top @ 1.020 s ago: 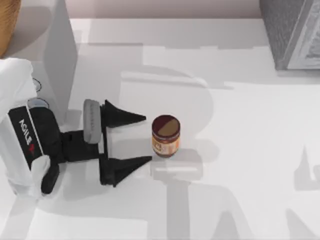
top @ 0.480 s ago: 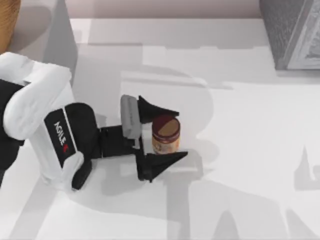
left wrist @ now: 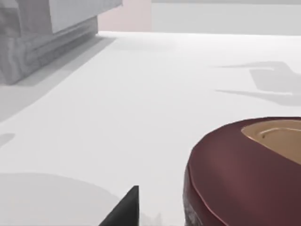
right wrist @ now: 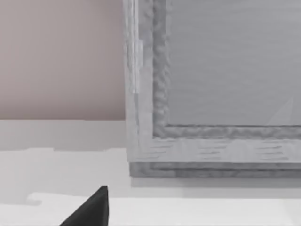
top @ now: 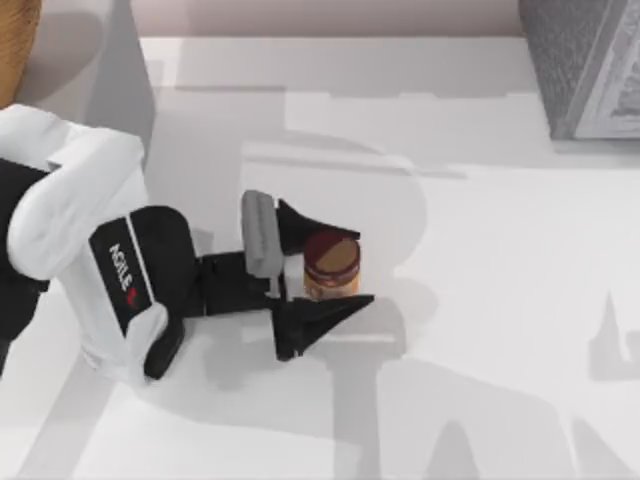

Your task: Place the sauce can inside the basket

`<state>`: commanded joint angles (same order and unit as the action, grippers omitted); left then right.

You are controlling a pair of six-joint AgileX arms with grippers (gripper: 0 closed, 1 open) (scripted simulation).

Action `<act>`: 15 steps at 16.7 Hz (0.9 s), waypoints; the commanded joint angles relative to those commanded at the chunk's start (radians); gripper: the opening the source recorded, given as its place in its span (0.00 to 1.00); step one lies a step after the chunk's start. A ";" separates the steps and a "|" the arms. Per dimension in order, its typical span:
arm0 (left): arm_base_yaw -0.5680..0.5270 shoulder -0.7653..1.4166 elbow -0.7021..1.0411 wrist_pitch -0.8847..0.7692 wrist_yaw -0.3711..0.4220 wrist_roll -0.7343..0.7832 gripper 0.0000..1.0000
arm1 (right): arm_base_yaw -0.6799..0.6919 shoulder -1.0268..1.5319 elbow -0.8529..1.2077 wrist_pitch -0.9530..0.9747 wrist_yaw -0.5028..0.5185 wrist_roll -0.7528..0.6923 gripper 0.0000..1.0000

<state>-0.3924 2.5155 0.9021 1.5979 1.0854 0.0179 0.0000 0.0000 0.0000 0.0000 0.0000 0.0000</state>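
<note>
The sauce can (top: 331, 265) stands upright on the white table left of centre, with a maroon top and an orange label. My left gripper (top: 361, 268) reaches in from the left, and its two black fingers (top: 312, 225) are closing in on opposite sides of the can. In the left wrist view the can's maroon top (left wrist: 235, 179) sits very close, beside one fingertip (left wrist: 124, 212). A brown edge of the basket (top: 12, 50) shows at the far back left corner. My right gripper (right wrist: 91, 209) is parked facing the grey appliance.
A large grey appliance (top: 585, 65) stands at the back right corner and appears in both wrist views (left wrist: 42, 42) (right wrist: 211, 94). White tabletop (top: 480, 300) stretches to the right of the can. Arm shadows fall across it.
My left arm moved right until its fingers came to either side of the can. Since half a second ago the fingers have narrowed towards the can, which stays in place.
</note>
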 joint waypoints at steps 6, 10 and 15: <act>0.000 0.000 0.000 0.000 0.000 0.000 0.17 | 0.000 0.000 0.000 0.000 0.000 0.000 1.00; 0.000 0.000 0.000 0.000 0.000 0.000 0.00 | 0.000 0.000 0.000 0.000 0.000 0.000 1.00; 0.000 0.000 0.000 0.000 0.000 0.000 0.00 | 0.000 0.000 0.000 0.000 0.000 0.000 1.00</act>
<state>-0.3924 2.5155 0.9021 1.5979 1.0854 0.0179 0.0000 0.0000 0.0000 0.0000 0.0000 0.0000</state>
